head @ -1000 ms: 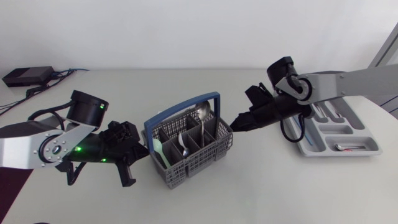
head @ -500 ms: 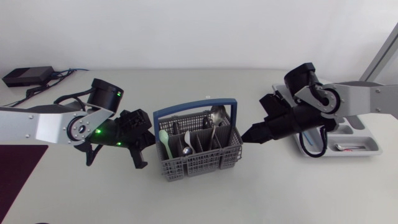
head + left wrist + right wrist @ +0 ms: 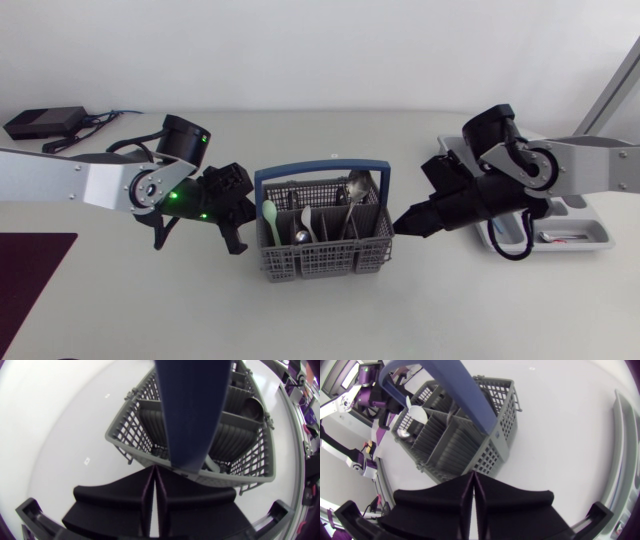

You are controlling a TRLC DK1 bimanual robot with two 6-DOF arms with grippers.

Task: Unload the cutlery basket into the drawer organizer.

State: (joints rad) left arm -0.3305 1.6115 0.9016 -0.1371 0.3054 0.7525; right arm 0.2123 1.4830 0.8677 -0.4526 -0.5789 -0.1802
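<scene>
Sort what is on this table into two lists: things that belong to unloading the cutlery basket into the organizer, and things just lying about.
Belongs to the job:
basket
green spoon and metal cutlery in it
organizer
left gripper, right gripper, both shut at the basket's sides

Just lying about:
black box with cables
dark mat

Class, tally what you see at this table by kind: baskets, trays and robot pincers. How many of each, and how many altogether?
Basket: 1
Tray: 1
Pincers: 2, the left pincer and the right pincer
Total: 4
</scene>
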